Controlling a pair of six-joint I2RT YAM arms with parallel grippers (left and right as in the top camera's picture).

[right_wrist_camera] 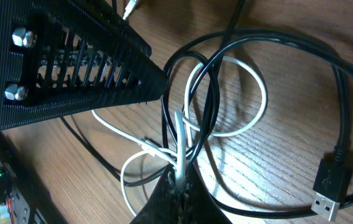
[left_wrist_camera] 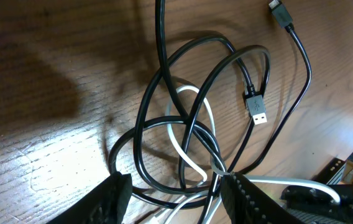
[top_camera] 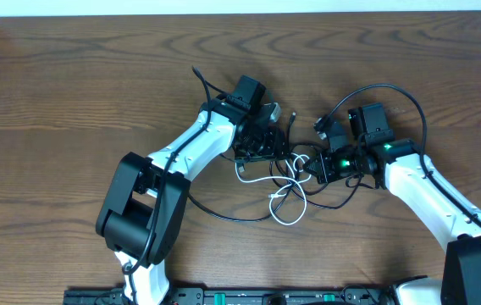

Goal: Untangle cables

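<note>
Nearest the lens in the left wrist view, the left tool (left_wrist_camera: 173, 186) fills the bottom edge. Its two black fingers are spread wide and grip nothing. Strands of the black cable (left_wrist_camera: 145, 106) and the white cable (left_wrist_camera: 176, 149) run through the gap between them. That stance looks deliberate: the tool straddles the knot so that closing would catch a strand where the cords cross.

The black cable makes several overlapping loops across the middle of that frame. One silver-tipped plug (left_wrist_camera: 257, 112) lies free at centre right, and a second plug (left_wrist_camera: 280, 12) sits in the upper right corner. The white cable threads through those loops, over some black strands and under others, so neither cord could simply be lifted away.

In the right wrist view the right tool (right_wrist_camera: 170, 127) is shut, with the left tool reaching in from the upper left and the right fingers rising together from the bottom centre. White and black strands pass between the two tools, and the white one runs down into the closed fingers, which seem to pinch it.

From overhead, both tools face each other over the tangle at the middle of the desk (top_camera: 71, 85), probably so each can draw a different cord outward. By my judgement the untangling is barely begun.
</note>
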